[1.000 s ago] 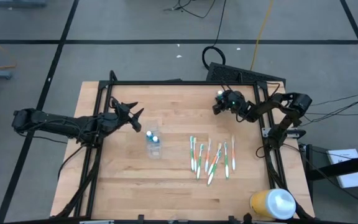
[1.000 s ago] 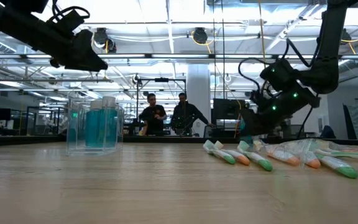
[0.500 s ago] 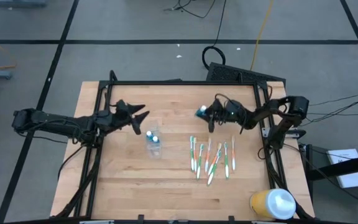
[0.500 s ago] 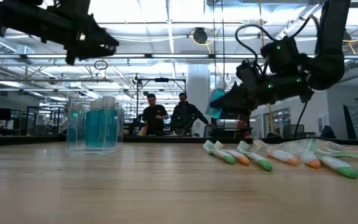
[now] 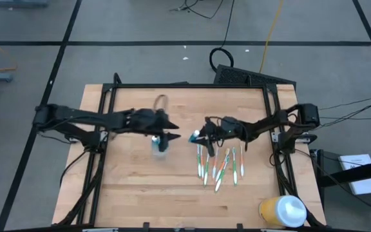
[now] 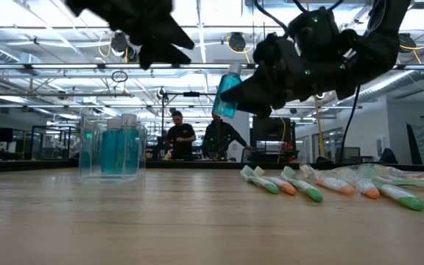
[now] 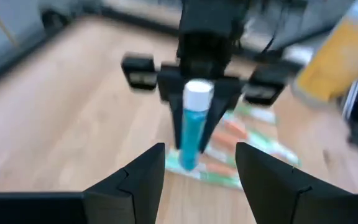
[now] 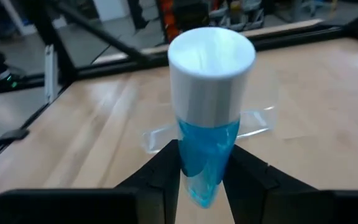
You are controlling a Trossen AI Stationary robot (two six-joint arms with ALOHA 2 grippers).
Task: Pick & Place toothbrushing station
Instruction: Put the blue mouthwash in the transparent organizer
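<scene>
I see a wooden table [image 5: 127, 174] standing on a grey tiled floor. In the low view a large hall with ceiling lights lies behind it, and two people [image 6: 197, 138] stand far back.

Right gripper [image 5: 201, 135]: I see it held above the table near the middle, just beside the upper end of the toothbrush row. Its fingers [image 8: 166, 180] pinch a blue tube [image 8: 208, 112] with a white cap. In the low view this tube [image 6: 228, 90] hangs in the air, tilted, with the cap uppermost.

Left gripper [image 5: 171, 136]: it is positioned over the middle of the table, just beside the clear plastic cup [image 5: 159, 147], and points toward the right gripper. Its fingers [image 7: 135, 180] are spread apart and hold nothing. In the left wrist view the held tube [image 7: 193, 121] shows beyond the gap between them.

Cup: it stands upright on the table [image 6: 112, 151]. In the low view I see two blue white-capped tubes upright inside it.

Toothbrushes [image 5: 219, 164]: about seven green, orange and white brushes lie flat in a loose row right of centre, below the right gripper.

A yellow container with a white lid [image 5: 282, 210] stands at the near right corner of the table, well apart from the brushes.
</scene>
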